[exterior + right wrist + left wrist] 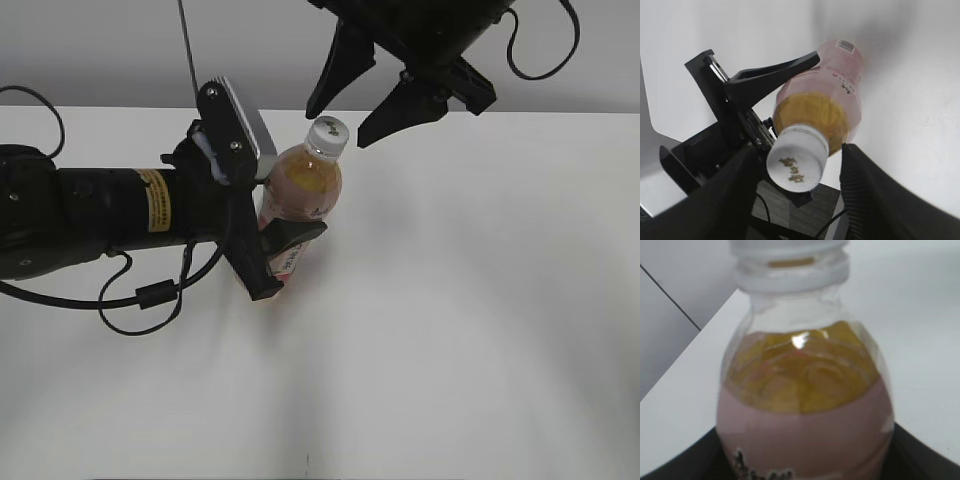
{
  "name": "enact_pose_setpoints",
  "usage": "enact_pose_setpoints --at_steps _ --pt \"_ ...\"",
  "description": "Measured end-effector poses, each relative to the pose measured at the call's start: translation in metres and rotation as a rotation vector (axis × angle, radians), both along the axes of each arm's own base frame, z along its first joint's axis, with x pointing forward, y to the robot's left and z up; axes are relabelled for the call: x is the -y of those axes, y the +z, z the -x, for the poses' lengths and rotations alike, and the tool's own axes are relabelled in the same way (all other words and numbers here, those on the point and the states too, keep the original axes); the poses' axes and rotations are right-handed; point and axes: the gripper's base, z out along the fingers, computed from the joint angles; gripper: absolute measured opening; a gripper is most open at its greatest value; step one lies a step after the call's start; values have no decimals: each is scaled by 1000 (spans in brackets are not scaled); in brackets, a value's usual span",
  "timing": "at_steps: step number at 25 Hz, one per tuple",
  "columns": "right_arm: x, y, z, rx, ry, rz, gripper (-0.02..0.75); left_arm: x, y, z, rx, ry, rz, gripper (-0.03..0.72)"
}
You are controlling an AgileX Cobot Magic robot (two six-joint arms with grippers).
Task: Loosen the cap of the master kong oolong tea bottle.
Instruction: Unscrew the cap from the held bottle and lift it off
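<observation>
Your left claw (272, 235) is clamped around the middle of the tea bottle (303, 185), so the bottle stays tilted in its grip and cannot spin when the top gets turned. The white cap (328, 133) is on top, free to reach. Your right claw (350, 105) hangs just above it with its fingers spread wide, one on each side, touching nothing. Nothing blocks the way down. A thin black cable (150, 300) lies by the left arm.
</observation>
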Motion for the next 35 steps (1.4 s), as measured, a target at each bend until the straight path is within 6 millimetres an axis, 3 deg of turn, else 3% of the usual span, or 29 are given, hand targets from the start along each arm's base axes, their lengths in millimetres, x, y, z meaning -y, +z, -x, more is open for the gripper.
enact_pose_setpoints --at_steps 14,35 --pt "-2 -1 0 -87 -109 -27 407 0 0 0 2 -1 -1 428" --pt "-3 -6 0 -102 -128 17 406 -1 -1 -1 -1 2 -38 428"
